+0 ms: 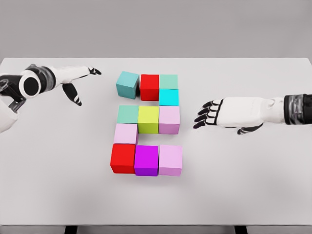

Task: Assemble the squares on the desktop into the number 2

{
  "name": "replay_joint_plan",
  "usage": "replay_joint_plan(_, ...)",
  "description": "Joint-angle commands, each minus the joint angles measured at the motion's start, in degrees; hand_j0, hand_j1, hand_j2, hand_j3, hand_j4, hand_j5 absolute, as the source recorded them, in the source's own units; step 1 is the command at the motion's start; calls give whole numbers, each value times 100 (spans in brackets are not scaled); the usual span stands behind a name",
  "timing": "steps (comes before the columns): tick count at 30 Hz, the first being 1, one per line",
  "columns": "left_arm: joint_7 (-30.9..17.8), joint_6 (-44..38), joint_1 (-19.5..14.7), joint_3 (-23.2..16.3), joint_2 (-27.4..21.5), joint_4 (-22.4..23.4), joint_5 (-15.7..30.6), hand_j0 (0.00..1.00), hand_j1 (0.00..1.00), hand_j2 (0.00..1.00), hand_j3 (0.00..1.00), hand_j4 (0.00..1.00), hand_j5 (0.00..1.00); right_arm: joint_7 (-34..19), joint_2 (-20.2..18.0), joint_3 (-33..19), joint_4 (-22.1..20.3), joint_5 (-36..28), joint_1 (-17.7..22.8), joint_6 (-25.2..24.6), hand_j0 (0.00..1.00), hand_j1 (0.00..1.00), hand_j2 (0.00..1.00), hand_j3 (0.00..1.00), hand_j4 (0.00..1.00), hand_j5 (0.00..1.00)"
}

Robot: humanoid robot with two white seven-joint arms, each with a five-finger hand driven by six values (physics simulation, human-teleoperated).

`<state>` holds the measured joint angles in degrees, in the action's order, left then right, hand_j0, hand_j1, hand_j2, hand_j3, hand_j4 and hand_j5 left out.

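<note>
**Q:** Fingers first: what are the hands doing?

**A:** Both sets are spread loose, grasping nothing. The left hand (73,80) hovers near the worktop's (243,180) far left corner, one finger straight, a dark-tipped one hanging down. The right hand (222,114) sits toward the right edge, palm down, dark fingertips (201,118) aimed at the blocks. Neither touches a block.

**Q:** Where are the blocks?

**A:** Mid-worktop, eleven cubes in three rows forming a 2. Far row: teal cube (127,84), twisted and slightly apart, red cube (149,87), pale green cube (169,81). A cyan cube (168,97) links down the right side. Middle row: green cube (128,114), yellow-green cube (148,119), lilac cube (169,119). A pink cube (126,133) links down the left. Near row: second red cube (123,158), purple cube (146,160), light pink cube (170,160).

**Q:** Anything cut off?

**A:** Both forearms leave the frame. The worktop's near edge is only partly visible, with dark supports below.
</note>
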<state>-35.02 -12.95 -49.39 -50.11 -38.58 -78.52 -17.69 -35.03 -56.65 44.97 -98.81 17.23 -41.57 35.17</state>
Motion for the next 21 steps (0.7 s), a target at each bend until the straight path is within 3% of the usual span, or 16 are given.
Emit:
replay_joint_plan(1, 2, 1101, 0, -165, -141, 21, -182, 100, 100, 100, 100, 100, 100, 3, -364, -866, 265, -421, 0, -17, 100, 100, 100, 100, 100, 100)
replay_joint_plan(3, 2, 1506, -9, -192, -124, 21, -393, 100, 100, 100, 100, 100, 100, 3, -540, -1165, 626, -1441, 272, -17, 100, 100, 100, 100, 100, 100)
replay_joint_plan(6, 2, 1506, -35, -192, -97, 197, -455, 100, 100, 100, 100, 100, 100, 3, -532, -1340, 381, -1653, 694, -17, 100, 100, 100, 100, 100, 100)
replay_joint_plan(8, 2, 1514, -44, -218, -53, 469, -560, 100, 100, 100, 100, 100, 100, 3, -286, -2807, 441, -2092, 2099, -17, 100, 100, 100, 100, 100, 100)
replay_joint_plan(9, 2, 1532, -44, -227, -53, 505, -569, 100, 100, 100, 100, 100, 100, 3, -180, -3317, 678, -2547, 2757, -17, 100, 100, 100, 100, 100, 100)
replay_joint_plan(10, 2, 1550, -44, -236, -53, 505, -578, 100, 100, 100, 100, 100, 100, 3, -206, -3380, 889, -2812, 3041, -17, 100, 100, 100, 100, 100, 100)
replay_joint_plan(13, 2, 1672, -114, -314, -45, 514, -692, 100, 100, 100, 100, 100, 100, 3, -189, -3336, 1294, -2963, 3401, -17, 100, 100, 100, 100, 100, 100)
replay_joint_plan(14, 2, 1865, -307, -551, -53, 566, -657, 100, 100, 100, 100, 100, 100, 3, -136, -3328, 1373, -2954, 3647, -17, 100, 100, 100, 100, 100, 100)
replay_joint_plan(18, 2, 2903, -975, -1342, -71, 1251, -209, 100, 100, 100, 100, 100, 100, 3, -118, -3152, 1435, -2919, 3630, -17, 100, 100, 100, 100, 100, 100)
replay_joint_plan(21, 2, 2938, -1432, -2124, -80, 1366, 327, 100, 100, 100, 100, 100, 100, 3, -180, -3011, 1364, -2875, 3630, -17, 100, 100, 100, 100, 100, 100)
